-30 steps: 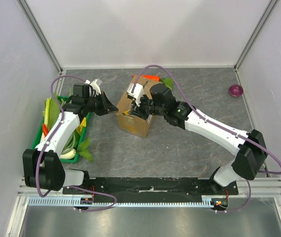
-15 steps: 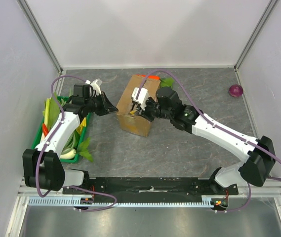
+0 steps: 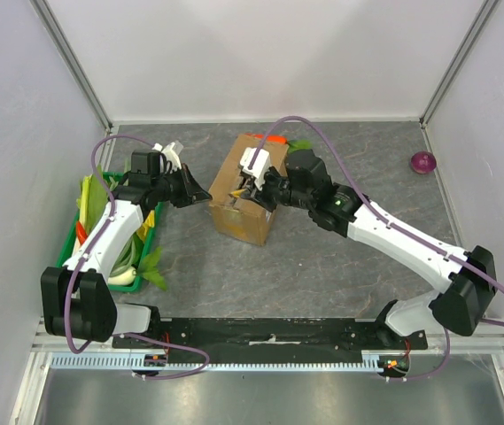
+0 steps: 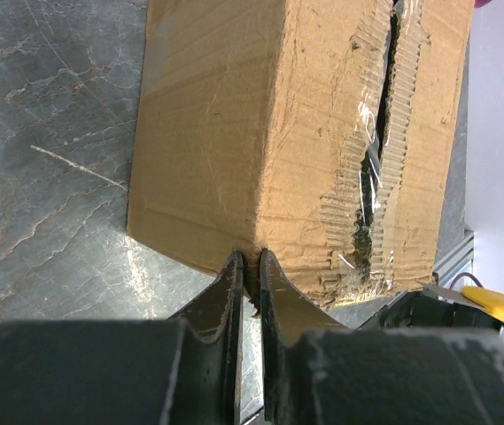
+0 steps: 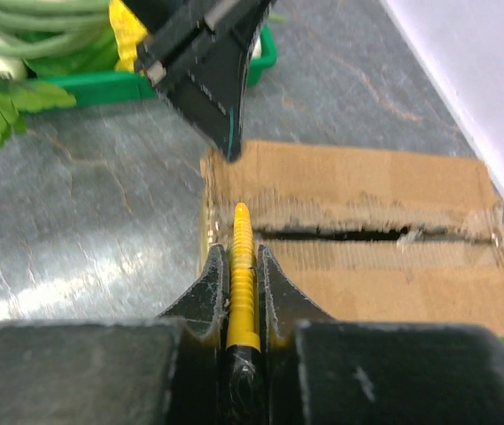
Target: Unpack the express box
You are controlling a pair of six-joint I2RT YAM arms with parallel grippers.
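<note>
The express box (image 3: 244, 197) is a brown cardboard box on the grey table; its top flaps lie down with a torn, open seam (image 5: 358, 235) between them. My left gripper (image 3: 205, 197) is shut on the box's left corner edge, and the left wrist view (image 4: 248, 262) shows cardboard pinched between the fingers. My right gripper (image 3: 253, 184) hovers over the box top and is shut on a yellow ribbed tool (image 5: 243, 266). The tool's tip points at the left end of the seam. The box also fills the left wrist view (image 4: 260, 133).
A green tray (image 3: 68, 237) of vegetables stands at the left, also in the right wrist view (image 5: 145, 86). A carrot (image 3: 274, 139) and a green leaf (image 3: 301, 147) lie behind the box. A purple onion (image 3: 422, 162) lies far right. Walls enclose three sides.
My right gripper, holding the yellow tool, has moved a little up and toward the far side over the box top. My left gripper has stayed on the box corner.
</note>
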